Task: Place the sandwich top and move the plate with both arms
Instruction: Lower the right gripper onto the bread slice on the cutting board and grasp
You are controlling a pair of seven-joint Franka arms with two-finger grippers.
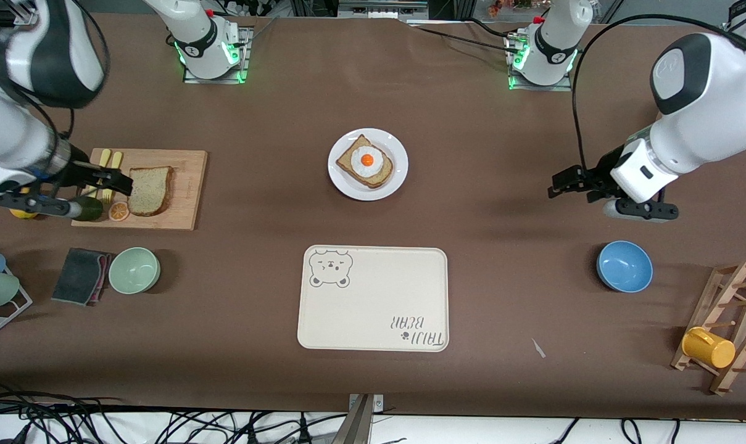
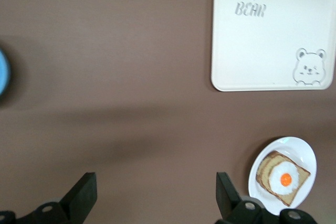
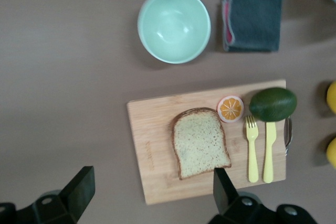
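The tray [image 1: 373, 299] lies nearest the front camera at mid-table, with the plate [image 1: 368, 164] farther from the camera than it, carrying the egg slice [image 1: 366, 161]. Toward the right arm's end sits the board [image 1: 184, 191], and on it the sandwich top [image 1: 150, 190], lying flat beside an orange slice [image 1: 118, 211] and the cutlery [image 3: 260, 149]. The right gripper [image 1: 104, 180] moves near the board's bare end with its jaws spread wide and empty; the left gripper [image 1: 564, 183] moves, likewise open and empty, over bare table near the blue bowl [image 1: 624, 266]. The step in hand looks like picking up the top: the right gripper should shift over the bread, come down squarely and close across its narrower width, clear of the fruit. The slice's long axis runs along the board's short side, its domed end nearer the front camera, its straight edge toward the arm bases.
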